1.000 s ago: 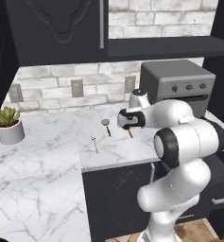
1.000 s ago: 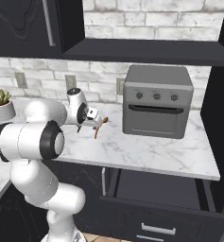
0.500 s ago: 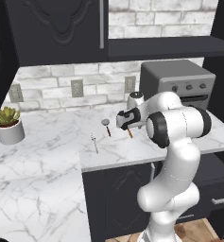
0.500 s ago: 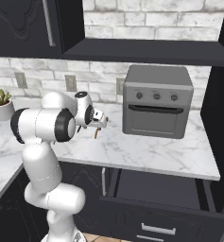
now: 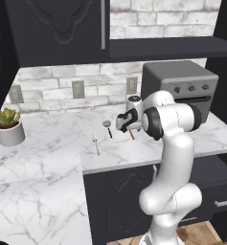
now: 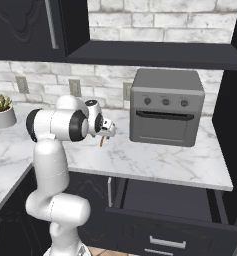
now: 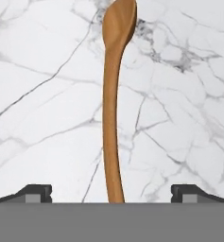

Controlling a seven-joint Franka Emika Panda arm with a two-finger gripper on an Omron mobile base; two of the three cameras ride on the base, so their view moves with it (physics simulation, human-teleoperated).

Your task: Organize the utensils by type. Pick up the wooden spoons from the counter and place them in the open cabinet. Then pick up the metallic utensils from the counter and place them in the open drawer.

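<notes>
Arm has shifted its elbow since a second ago; claw [image 7: 111,191] now hangs released, jaws wide, straddling the wooden spoon [image 7: 114,99]. Spoon lies flat on the marble, handle between the tips, bowl at 12 o'clock in hand view. Likely pre-grasp, nothing held yet. Left base view adds the ladle [image 5: 107,126] and thin silver utensil [image 5: 95,143] at 9 o'clock of the claw; right base view adds the open drawer [image 6: 165,205].
</notes>
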